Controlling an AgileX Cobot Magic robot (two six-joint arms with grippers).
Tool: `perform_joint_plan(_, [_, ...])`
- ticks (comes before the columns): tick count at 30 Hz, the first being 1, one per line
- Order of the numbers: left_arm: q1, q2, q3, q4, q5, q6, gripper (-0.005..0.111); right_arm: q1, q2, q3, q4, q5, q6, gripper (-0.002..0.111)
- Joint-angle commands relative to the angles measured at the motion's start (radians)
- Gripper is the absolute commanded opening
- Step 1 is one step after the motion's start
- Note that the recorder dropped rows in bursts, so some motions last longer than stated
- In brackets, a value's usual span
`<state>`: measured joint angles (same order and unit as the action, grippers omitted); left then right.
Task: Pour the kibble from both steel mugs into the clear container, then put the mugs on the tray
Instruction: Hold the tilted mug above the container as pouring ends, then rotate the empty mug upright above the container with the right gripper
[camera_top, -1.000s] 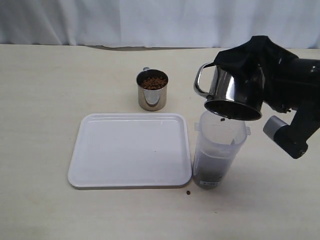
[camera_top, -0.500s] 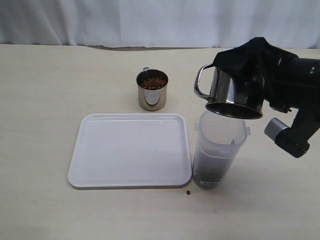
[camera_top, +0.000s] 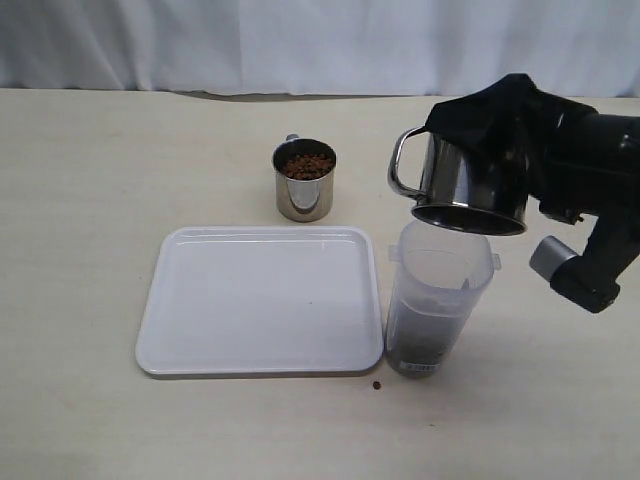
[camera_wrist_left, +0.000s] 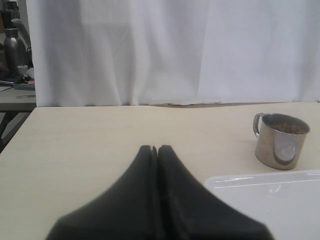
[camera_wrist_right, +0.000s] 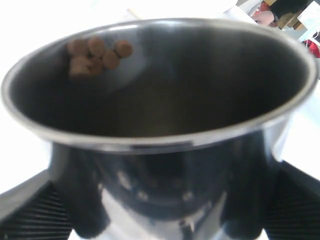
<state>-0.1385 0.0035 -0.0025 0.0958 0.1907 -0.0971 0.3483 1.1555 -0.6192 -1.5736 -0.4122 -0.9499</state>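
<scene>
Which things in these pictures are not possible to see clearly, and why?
- Label on container: exterior view, too small to read.
- Tray: left wrist view, cut by the edge.
- Left end effector: outside the exterior view's frame.
- Right end effector: exterior view, fingertips hidden by black cover and mug.

Steel mug (camera_top: 465, 190) held aloft, tipped mouth-down over the upright clear container (camera_top: 437, 300), a few kibble pellets (camera_wrist_right: 97, 52) clinging inside; container just right of white tray (camera_top: 260, 300), dark kibble layer at base; second steel mug (camera_top: 304, 180) upright, full, behind tray; one stray pellet (camera_top: 377, 385) off tray's front right corner.
</scene>
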Motion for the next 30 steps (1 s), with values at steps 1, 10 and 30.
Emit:
perform_joint_plan(1, [0.004,-0.004,0.003,-0.002,-0.016,0.003,0.0,0.003,-0.005,-0.006,0.021,-0.008,-0.014,0.005])
perform_joint_plan(10, [0.004,-0.004,0.003,-0.002,-0.016,0.003,0.0,0.003,-0.005,-0.006,0.03,-0.008,-0.064,0.005])
perform_joint_plan(30, [0.004,-0.004,0.003,0.0,-0.016,0.003,0.0,0.003,-0.005,-0.006,0.22,-0.062,-0.423,0.005])
